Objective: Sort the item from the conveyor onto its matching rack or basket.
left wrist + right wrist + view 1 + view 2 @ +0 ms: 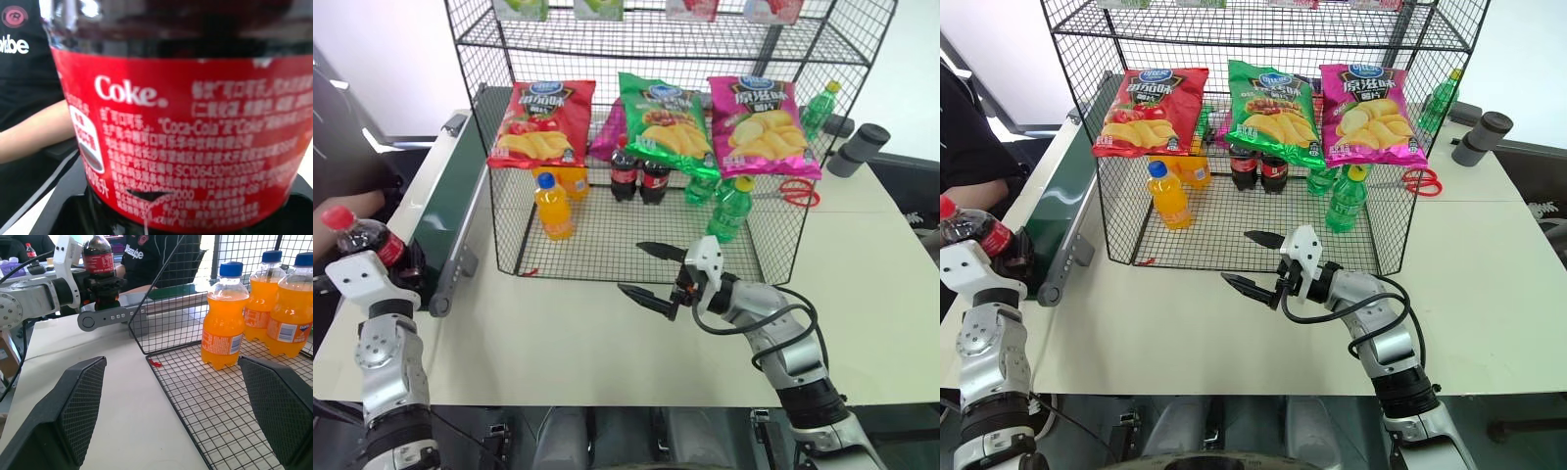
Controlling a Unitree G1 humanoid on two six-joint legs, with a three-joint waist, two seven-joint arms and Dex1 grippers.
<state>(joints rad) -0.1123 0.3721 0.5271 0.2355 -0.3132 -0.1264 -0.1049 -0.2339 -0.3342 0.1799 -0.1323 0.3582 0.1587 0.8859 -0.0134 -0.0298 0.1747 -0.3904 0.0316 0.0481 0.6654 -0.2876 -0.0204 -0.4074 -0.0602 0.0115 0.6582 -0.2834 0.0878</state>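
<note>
The item, a small cola bottle (364, 238) with a red cap and red label, stands upright in my left gripper (399, 264), which is closing on its lower body. It still stands on the near rounded end of the dark green conveyor (450, 196), at the table's left edge. Its red label (186, 147) is close up in the left wrist view. My right gripper (634, 269) hovers open over the table, just in front of the black wire rack (607, 257), with nothing between its fingers. The bottle (98, 257) also appears in the right wrist view.
On the rack's bottom tier stand orange-drink bottles (553, 208), two cola bottles (636, 176) and green bottles (729, 208); chip bags (543, 122) hang above them. Red scissors (795, 192) and a grey cylinder (858, 149) lie at the right. A person's arm (352, 206) rests beyond the conveyor.
</note>
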